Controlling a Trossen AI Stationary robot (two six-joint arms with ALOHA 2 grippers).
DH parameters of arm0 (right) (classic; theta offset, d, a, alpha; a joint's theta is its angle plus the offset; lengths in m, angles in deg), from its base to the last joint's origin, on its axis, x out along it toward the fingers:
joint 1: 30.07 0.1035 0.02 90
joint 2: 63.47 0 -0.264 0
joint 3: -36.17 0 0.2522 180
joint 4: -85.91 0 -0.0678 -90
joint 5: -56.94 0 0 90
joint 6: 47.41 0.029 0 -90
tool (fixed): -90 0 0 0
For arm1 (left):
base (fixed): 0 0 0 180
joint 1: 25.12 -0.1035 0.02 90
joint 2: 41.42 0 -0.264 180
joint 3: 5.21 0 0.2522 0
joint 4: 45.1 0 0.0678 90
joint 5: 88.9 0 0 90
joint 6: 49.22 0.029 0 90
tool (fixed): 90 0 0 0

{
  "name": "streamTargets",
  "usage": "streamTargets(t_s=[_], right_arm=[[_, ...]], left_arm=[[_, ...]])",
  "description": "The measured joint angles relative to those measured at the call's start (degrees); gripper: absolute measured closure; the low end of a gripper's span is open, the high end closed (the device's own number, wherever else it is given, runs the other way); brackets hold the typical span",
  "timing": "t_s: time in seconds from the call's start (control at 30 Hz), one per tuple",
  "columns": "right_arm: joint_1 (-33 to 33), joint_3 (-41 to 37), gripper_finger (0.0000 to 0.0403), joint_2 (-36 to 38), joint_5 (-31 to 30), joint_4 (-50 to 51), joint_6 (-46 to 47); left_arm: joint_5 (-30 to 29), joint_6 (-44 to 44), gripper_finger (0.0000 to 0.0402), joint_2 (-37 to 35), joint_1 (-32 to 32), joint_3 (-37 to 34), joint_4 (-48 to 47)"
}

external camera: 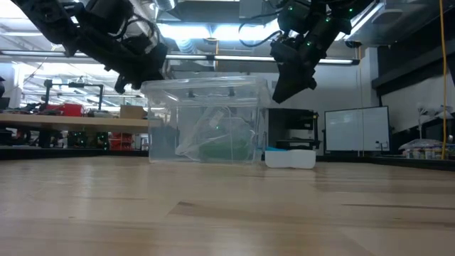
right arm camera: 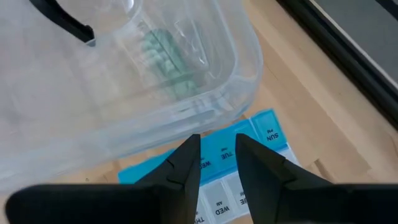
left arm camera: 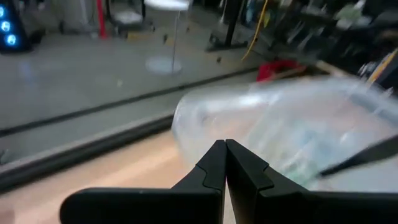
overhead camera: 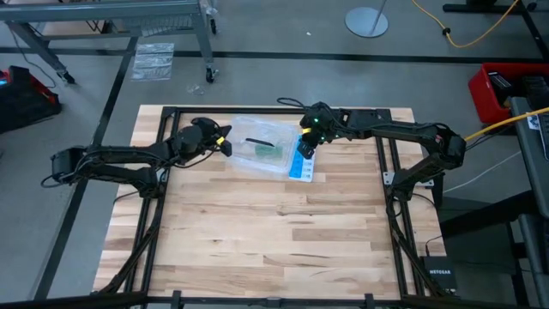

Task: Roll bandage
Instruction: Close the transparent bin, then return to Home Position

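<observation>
Inside clear box (right arm camera: pixel 205 93), bandage (right arm camera: pixel 165 62), weekday-labelled organizer (right arm camera: pixel 249 162) beside

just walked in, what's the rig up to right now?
Both arms are at the far side of the table, either side of a clear plastic box. The green bandage sits inside it, under clear plastic wrapping, not picked up yet. The left claw is shut and empty at the box's left edge. The right claw is partly open, holding nothing, above the box's right rim and the blue-and-white pill organizer lying beside the box.
</observation>
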Motion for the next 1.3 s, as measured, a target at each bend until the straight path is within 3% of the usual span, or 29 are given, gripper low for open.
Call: streamTargets(t_s=[0.27, 0.43, 0.53, 0.67, 0.9, 1.2, 1.3], right_arm=[[-1.29, 0.12, 0.0297, 3.24, -1.43, 0.42, -1.95], [-1.56, 2.4, 0.0297, 9.19, -2.31, 5.64, -3.26], [-1.48, 2.64, 0.0297, 14.09, -2.88, 8.13, -3.34], [-1.44, 2.64, 0.0297, 19.57, -2.4, 10.99, -1.39], [1.18, 0.12, 0.0297, 26.4, -2.18, 10.86, 1.48], [10.09, -12.55, 0.0297, 33.99, -1.9, 1.62, 5.85], [12.6, -17.53, 0.0297, 36.74, -2.14, -1.6, 6.17]], left_arm=[[0.0, 7.81, 0.0399, -2.69, -0.01, -0.01, 15.63], [-0.01, 11.03, 0.0399, -10.56, 0.57, 0.01, 13.96], [0.0, 14.7, 0.0399, -17.53, 2.42, 0.05, 9.01], [0.86, 16.42, 0.0399, -27.96, 5.57, 0.05, -4.41], [5.85, 10.09, 0.0399, -43.45, 10.99, 0.05, -28.67], [6.08, 7.68, 0.0399, -50.58, 16.59, 0.01, -42.49], [6.2, 7.31, 0.0399, -50.81, 18.39, -1.88, -42.17]])
